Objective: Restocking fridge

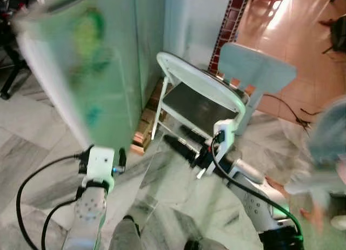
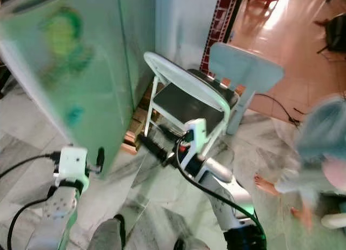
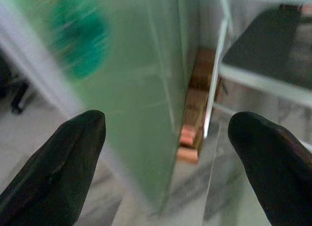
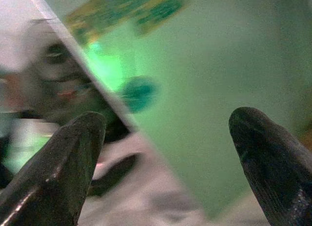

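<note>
Left gripper [image 3: 165, 162] spread, empty, facing fridge [image 1: 102, 61]; right gripper [image 4: 165, 167] spread, raised beside chair [image 1: 205, 93].

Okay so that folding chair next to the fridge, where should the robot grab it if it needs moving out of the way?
Probably the curved top bar of the folding chair. It is the thin, exposed tube nearest the right gripper, whose open fingers could close around it from the robot's side. The dark seat is flat and wide, and the fridge blocks the chair's other side.

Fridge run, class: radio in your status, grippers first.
Left gripper open, empty, facing the fridge. Right gripper open, empty. Fridge door shut. Chair beside fridge; a person at right.
</note>
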### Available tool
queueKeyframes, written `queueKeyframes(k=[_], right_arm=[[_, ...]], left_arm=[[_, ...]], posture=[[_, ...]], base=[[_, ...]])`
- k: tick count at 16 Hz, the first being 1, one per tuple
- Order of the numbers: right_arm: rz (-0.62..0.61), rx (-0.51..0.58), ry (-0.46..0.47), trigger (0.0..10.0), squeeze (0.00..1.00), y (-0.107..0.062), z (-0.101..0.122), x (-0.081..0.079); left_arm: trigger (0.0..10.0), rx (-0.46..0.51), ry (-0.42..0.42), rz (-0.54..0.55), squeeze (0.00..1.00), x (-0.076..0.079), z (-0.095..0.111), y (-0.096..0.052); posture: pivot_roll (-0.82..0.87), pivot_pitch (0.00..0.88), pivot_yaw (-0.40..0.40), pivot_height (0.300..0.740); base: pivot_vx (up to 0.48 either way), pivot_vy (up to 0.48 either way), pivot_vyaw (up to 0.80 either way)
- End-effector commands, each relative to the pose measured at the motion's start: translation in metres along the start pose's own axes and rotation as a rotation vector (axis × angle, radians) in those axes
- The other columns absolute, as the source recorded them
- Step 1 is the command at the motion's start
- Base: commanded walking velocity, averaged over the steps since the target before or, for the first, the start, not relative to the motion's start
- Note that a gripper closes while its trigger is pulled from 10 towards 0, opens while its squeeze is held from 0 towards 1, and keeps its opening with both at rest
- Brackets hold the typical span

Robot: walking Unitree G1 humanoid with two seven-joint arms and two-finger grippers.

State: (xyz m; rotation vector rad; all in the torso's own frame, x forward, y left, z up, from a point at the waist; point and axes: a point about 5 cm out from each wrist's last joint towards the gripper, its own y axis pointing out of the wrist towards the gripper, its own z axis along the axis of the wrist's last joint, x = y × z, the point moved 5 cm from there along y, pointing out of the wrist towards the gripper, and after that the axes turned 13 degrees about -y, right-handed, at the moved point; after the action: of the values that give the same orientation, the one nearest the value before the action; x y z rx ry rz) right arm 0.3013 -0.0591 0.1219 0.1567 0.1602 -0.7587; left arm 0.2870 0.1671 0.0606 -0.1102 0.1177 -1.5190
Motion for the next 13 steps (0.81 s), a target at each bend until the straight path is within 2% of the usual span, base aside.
queueKeyframes(k=[1, 2, 3, 8, 13], right_arm=[[-0.153, -0.005, -0.103, 10.0, 0.0, -0.005, 0.0, 0.02], [-0.282, 0.002, -0.171, 10.0, 0.0, -0.009, 0.003, 0.037], [-0.401, 0.026, -0.156, 10.0, 0.0, -0.018, 0.005, 0.053], [-0.543, -0.006, -0.209, 10.0, 0.0, -0.025, -0.001, 0.069], [-0.59, -0.02, -0.215, 10.0, 0.0, -0.026, -0.005, 0.077]], left_arm=[[10.0, 0.016, -0.022, 0.013, 0.0, 0.0, 0.002, 0.0], [10.0, 0.029, -0.044, 0.028, 0.0, -0.003, 0.005, 0.0], [10.0, 0.028, -0.05, 0.045, 0.0, -0.007, 0.005, 0.0], [10.0, 0.063, -0.044, 0.015, 0.0, 0.0, 0.013, 0.007], [10.0, 0.058, -0.058, 0.003, 0.0, 0.003, 0.012, 0.007]], posture=[[0.18, 0.135, -0.068, 0.74], [0.17, 0.131, -0.068, 0.74], [0.17, 0.129, -0.07, 0.74], [0.16, 0.129, -0.069, 0.74], [0.16, 0.128, -0.069, 0.74]], base=[[0.0, 0.0, 0.0], [0.0, 0.0, 0.0], [0.0, 0.0, 0.0], [0.0, 0.46, 0.0], [0.0, 0.478, 0.0]])
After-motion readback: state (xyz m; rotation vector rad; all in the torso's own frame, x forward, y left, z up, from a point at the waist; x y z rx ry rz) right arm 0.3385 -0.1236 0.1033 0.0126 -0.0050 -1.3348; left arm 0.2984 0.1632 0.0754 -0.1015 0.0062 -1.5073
